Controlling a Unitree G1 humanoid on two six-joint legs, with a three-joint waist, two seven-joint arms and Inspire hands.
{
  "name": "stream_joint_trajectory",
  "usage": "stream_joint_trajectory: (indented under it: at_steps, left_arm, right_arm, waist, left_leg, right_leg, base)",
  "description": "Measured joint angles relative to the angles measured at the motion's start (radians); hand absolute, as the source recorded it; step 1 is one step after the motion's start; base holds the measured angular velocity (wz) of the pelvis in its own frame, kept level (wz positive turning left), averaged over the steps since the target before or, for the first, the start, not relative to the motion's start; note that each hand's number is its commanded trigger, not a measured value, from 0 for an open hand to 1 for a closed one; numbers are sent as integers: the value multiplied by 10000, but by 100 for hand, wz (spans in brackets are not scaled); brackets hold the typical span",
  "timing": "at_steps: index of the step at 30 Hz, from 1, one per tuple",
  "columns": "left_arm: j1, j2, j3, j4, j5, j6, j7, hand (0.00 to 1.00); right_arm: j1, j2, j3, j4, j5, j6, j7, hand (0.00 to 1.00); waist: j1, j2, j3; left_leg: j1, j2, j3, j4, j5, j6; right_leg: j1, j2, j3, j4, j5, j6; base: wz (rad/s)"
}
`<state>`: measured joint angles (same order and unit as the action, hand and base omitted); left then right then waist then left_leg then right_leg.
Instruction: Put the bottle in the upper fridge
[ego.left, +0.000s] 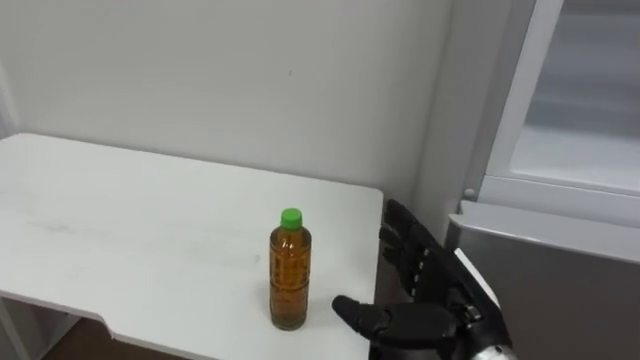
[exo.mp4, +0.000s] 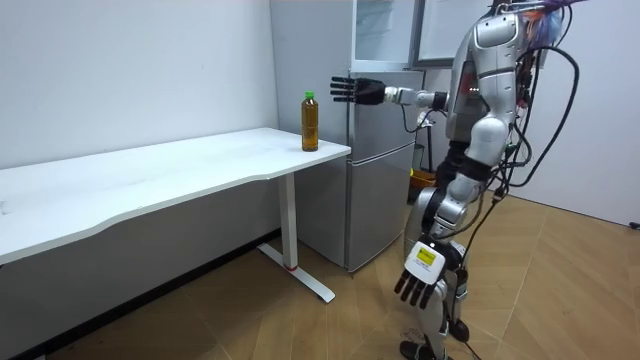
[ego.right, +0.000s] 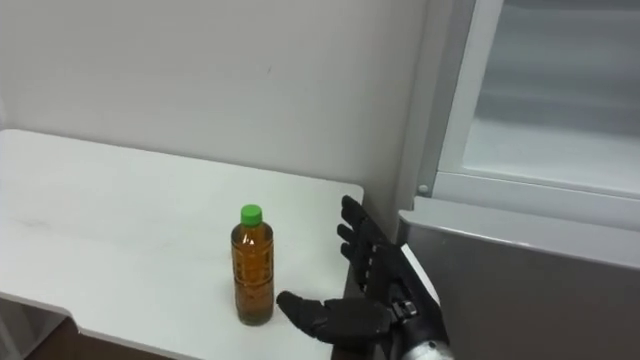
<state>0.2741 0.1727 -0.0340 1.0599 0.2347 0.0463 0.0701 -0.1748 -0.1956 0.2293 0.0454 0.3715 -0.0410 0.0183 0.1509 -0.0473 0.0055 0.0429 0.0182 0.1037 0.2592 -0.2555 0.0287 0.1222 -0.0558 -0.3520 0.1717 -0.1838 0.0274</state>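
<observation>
A clear bottle (ego.left: 289, 270) of amber drink with a green cap stands upright near the right front corner of the white table (ego.left: 120, 230). My right hand (ego.left: 432, 292) is open just to the right of the bottle, fingers straight and thumb stretched toward the bottle's base, a small gap between them. In the room view the bottle (exo.mp4: 310, 122) stands at the table's end beside the fridge, with that right hand (exo.mp4: 350, 91) held out level with it. My left hand (exo.mp4: 420, 275) hangs open low at my side.
The grey fridge (exo.mp4: 385, 170) stands right against the table's end. Its upper compartment (ego.left: 575, 120) is open, with white shelves inside, above the shut lower door (ego.left: 560, 290). A plain wall runs behind the table. I stand on the wooden floor facing the fridge.
</observation>
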Motion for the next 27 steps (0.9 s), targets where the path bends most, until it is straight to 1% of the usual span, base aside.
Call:
stream_joint_trajectory:
  at_steps: [1, 4, 8, 10, 12, 13, 16, 20, 22, 27]
  left_arm:
    - [-17, -2, 5, -18, 5, -5, 12, 0]
    - [-85, -5, 32, -13, 18, -4, 51, 0]
    - [-143, -35, 122, -13, 32, 9, 56, 0]
    - [-154, -80, 110, -16, 37, 78, 64, 0]
    - [-136, -43, 110, -122, 37, 210, 163, 0]
    - [-129, -36, 109, -213, 37, 251, 216, 0]
    - [-145, -50, 108, -414, 151, 366, 290, 0]
    - [-166, -45, 105, -580, 150, 368, 321, 0]
    - [-279, -19, 103, -578, 147, 373, 321, 0]
    - [-302, -1, -101, -565, 126, 405, 263, 0]
  right_arm:
    - [-94, 3, 101, 218, -258, -23, -160, 0]
    - [-311, 23, 149, 668, -399, -27, -461, 0]
    - [-916, 17, 142, 1234, -410, -30, -979, 0]
    - [-1217, 15, 174, 1460, -409, -50, -1118, 0]
    - [-1287, 6, 299, 1506, -310, -50, -1324, 0]
    - [-1286, 6, 349, 1510, -272, -49, -1374, 0]
    - [-1291, 4, 369, 1578, -269, -49, -1418, 0]
    - [-1617, 3, 572, 2031, -197, -58, -1732, 0]
    - [-1917, 6, 647, 2630, -206, -87, -1891, 0]
    - [-2032, 32, 782, 3193, -97, -88, -2141, 0]
  waist:
    - [173, 7, 5]
    - [404, 5, 12]
    - [530, -5, 40]
    - [548, 22, 66]
    - [594, -50, 71]
    - [650, -98, 91]
    - [776, -173, 79]
    - [933, -209, 91]
    - [1006, -257, 133]
    - [1063, -272, 155]
  left_leg:
    - [-40, 2, -8, -27, 9, -4]
    - [-231, -22, -145, -60, 46, -10]
    - [-486, -95, -288, -38, 173, 4]
    - [-621, -136, -308, -42, 226, 18]
    - [-766, -169, -373, -154, 307, 26]
    - [-794, -176, -395, -220, 338, 24]
    - [-872, -193, -551, -255, 372, 8]
    - [-863, -188, -590, -302, 392, -14]
    - [-866, -182, -646, -307, 396, -21]
    - [-882, -210, -796, -300, 397, -23]
  right_leg:
    - [-33, 0, -37, 0, 2, -4]
    - [-175, -8, -108, 1, 4, -7]
    - [-401, -58, -234, 1, 10, -16]
    - [-551, -90, -241, 0, 11, -18]
    - [-711, -116, -326, -5, 12, -20]
    - [-746, -117, -345, -27, 12, -20]
    - [-796, -112, -356, -29, 12, -20]
    - [-797, -103, -460, -44, 12, -20]
    - [-766, -97, -578, -53, 12, -20]
    - [-711, -107, -701, -52, 12, -20]
  base:
    - [6]
    - [10]
    - [12]
    - [6]
    - [9]
    - [9]
    - [12]
    - [2]
    - [9]
    - [10]
